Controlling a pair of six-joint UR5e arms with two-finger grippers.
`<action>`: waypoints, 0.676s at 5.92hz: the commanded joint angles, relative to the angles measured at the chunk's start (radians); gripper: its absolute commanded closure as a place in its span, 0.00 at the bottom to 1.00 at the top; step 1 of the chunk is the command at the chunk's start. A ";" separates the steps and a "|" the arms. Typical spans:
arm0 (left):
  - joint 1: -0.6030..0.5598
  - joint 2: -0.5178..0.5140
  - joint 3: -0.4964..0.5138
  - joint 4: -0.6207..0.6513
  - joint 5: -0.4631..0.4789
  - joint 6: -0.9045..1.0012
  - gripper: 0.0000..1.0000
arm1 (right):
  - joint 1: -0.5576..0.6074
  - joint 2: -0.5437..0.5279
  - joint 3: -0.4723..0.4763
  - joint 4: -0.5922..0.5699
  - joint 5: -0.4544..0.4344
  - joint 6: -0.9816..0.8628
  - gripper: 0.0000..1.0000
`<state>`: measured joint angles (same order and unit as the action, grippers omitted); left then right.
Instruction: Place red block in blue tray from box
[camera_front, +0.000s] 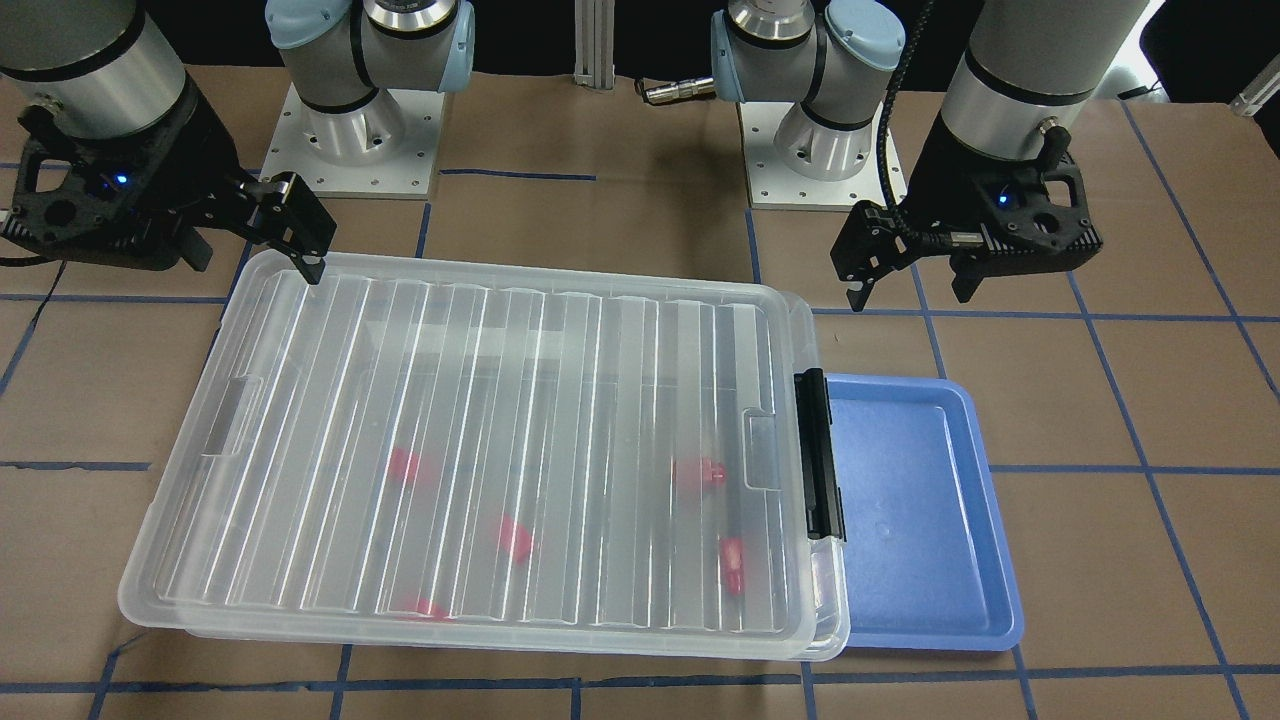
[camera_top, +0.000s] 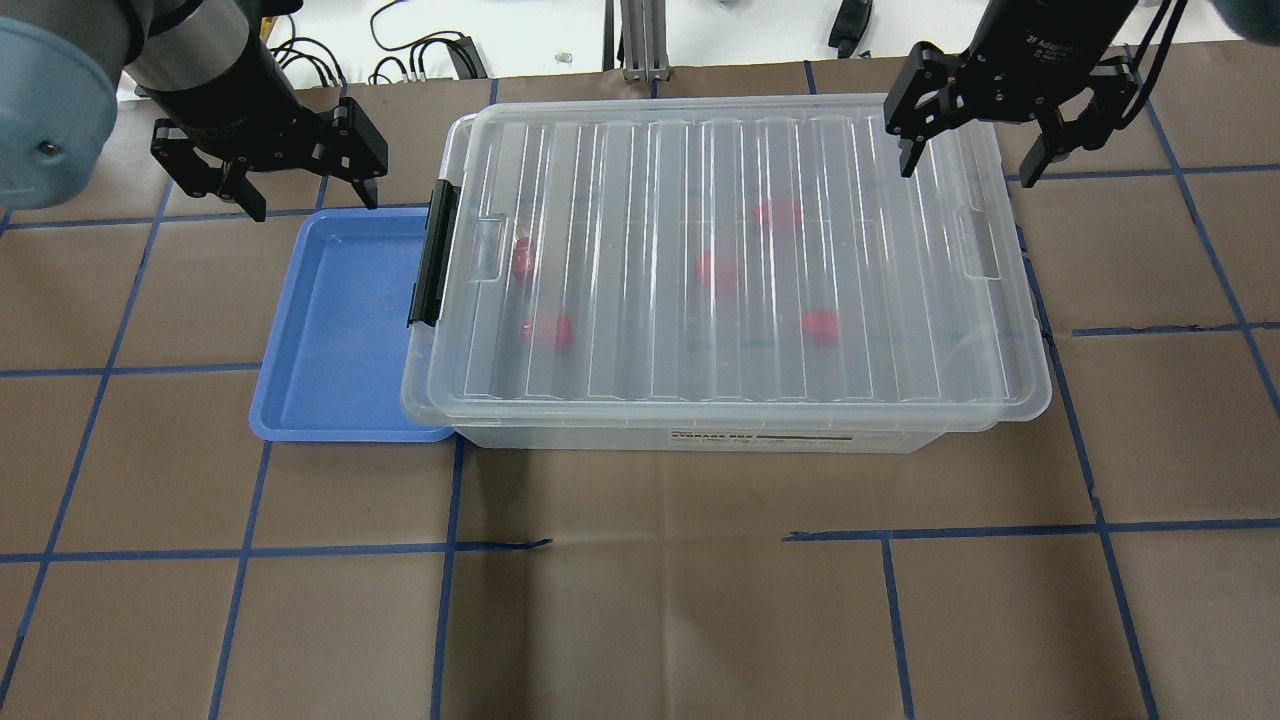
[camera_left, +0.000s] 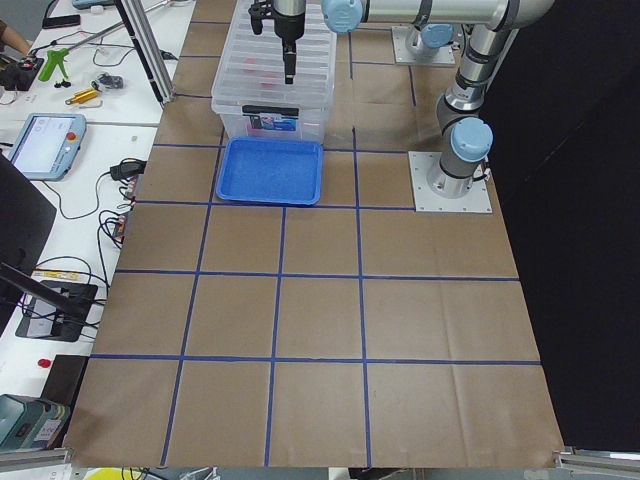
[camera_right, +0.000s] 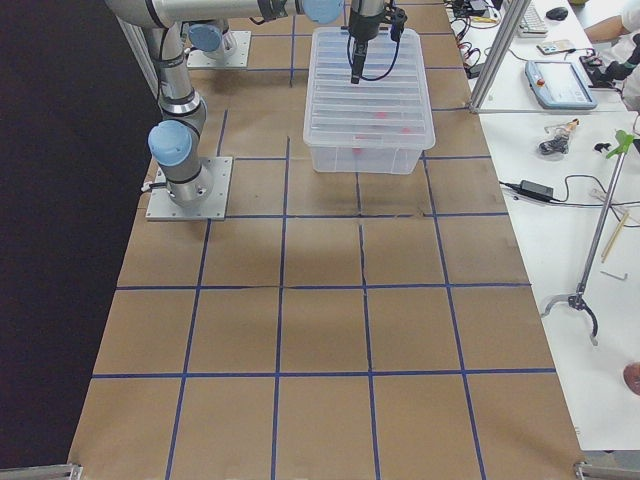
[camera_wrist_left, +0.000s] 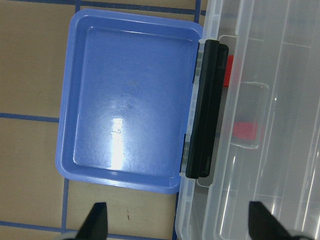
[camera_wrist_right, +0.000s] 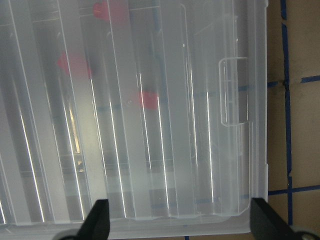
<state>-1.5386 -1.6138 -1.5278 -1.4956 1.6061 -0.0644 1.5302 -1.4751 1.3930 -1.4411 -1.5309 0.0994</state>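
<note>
The box (camera_top: 740, 260), a clear bin with its ribbed lid on, lies across the table's middle, its black latch (camera_top: 435, 250) facing the blue tray (camera_top: 340, 330). Several red blocks, such as one (camera_top: 718, 268) near the middle, show blurred through the lid. The tray is empty and touches the box's latch end. My left gripper (camera_top: 310, 203) is open and empty, above the tray's far edge. My right gripper (camera_top: 970, 170) is open and empty, above the box's far corner at the other end. The left wrist view shows the tray (camera_wrist_left: 127, 125) and latch (camera_wrist_left: 205, 110) below.
The two arm bases (camera_front: 365, 130) (camera_front: 820, 150) stand on plates behind the box. Blue tape lines grid the brown table. A bench with a tablet (camera_left: 45, 140), cables and tools runs along the side opposite the arm bases.
</note>
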 joint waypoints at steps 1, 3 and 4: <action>0.000 0.000 0.000 0.000 0.000 0.000 0.02 | 0.002 -0.002 0.003 0.010 0.000 0.009 0.00; 0.000 0.000 0.000 -0.002 0.000 0.002 0.02 | -0.001 -0.010 0.023 -0.002 0.000 -0.004 0.00; 0.000 0.000 0.000 -0.002 0.000 0.002 0.02 | -0.024 0.002 0.024 -0.005 -0.003 -0.070 0.00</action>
<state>-1.5386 -1.6138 -1.5278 -1.4968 1.6061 -0.0632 1.5225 -1.4796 1.4143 -1.4425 -1.5320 0.0754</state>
